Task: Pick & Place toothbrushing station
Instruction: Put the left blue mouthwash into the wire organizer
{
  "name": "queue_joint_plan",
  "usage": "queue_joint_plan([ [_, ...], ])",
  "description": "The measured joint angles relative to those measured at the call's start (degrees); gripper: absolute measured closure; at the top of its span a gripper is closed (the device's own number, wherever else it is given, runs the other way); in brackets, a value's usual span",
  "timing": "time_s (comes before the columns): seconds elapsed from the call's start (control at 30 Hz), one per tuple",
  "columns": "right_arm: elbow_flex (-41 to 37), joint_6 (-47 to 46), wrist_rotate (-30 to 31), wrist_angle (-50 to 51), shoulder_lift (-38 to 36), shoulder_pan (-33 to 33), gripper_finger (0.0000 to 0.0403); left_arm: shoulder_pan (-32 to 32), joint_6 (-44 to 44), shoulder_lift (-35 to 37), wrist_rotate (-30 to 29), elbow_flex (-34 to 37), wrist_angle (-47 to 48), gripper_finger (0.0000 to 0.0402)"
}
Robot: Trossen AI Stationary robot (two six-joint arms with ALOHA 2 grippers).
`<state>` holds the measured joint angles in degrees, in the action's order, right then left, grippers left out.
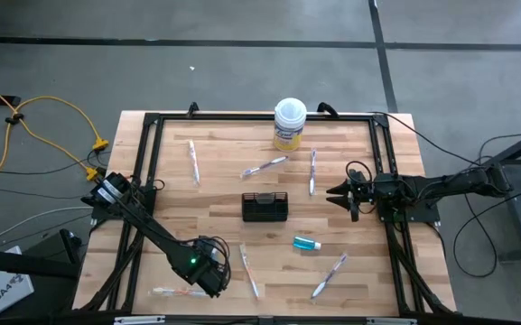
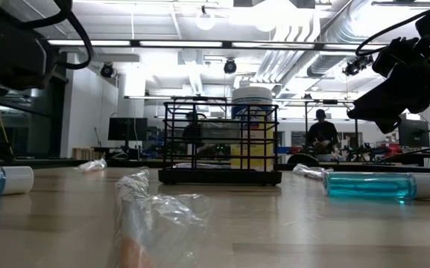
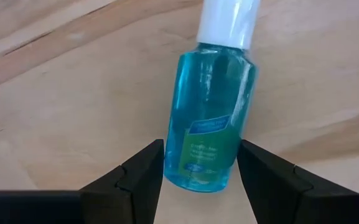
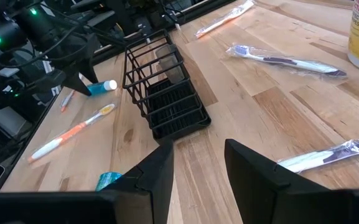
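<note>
The left end effector (image 3: 199,177) is hanging low over the near left part of the counter (image 1: 368,226), its fingers spread to either side of a teal white-capped tube (image 3: 211,118) that is lying flat on the wood; both wrist views are showing this, and whether the pads are touching the tube is hard to tell. From above that tube is hidden under the arm, while the low view is catching just its cut-off end at the picture's edge. The right end effector (image 1: 339,192) is hovering above the right side of the counter, fingers parted with nothing between them. Its wrist view is looking down on the black wire-mesh holder (image 4: 165,93), standing upright and empty near the counter's middle, with a second teal tube (image 1: 307,243) lying just this side of it toward the near edge. Wrapped toothbrushes (image 1: 265,166) are lying scattered around the holder, apart from it. In the low view crumpled clear wrapping (image 2: 151,212) is blocking the foreground, and the yellow round tub (image 1: 289,125) is standing partly hidden behind the holder.
</note>
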<state>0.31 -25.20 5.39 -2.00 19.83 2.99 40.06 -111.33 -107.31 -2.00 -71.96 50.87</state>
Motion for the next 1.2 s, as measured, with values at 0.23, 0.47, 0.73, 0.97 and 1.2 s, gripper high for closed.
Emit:
queue_joint_plan([
  [0.23,-0.01,-0.01,0.0,0.0,-0.01,0.01,0.0268,-0.97,0.03,0.0,0.71,0.0,-0.2,0.0207],
  [0.47,0.0,-0.01,0.0,0.0,0.0,0.0,0.0268,-1.77,1.52,-0.35,0.82,0.2,-0.3,0.0207],
  [0.73,-0.01,-0.01,0.0,0.0,-0.01,0.01,0.0268,-1.56,-1.26,-0.09,1.16,2.73,-4.2,0.0207],
  [0.97,0.01,-0.01,0.0,0.0,-0.01,-0.01,0.0268,-1.52,-0.76,-0.13,0.35,2.78,-4.4,0.0207],
  [1.2,-0.01,-0.01,0.0,0.0,-0.01,0.0,0.0268,-0.64,-0.12,-0.22,-2.17,2.8,-4.48,0.0207],
])
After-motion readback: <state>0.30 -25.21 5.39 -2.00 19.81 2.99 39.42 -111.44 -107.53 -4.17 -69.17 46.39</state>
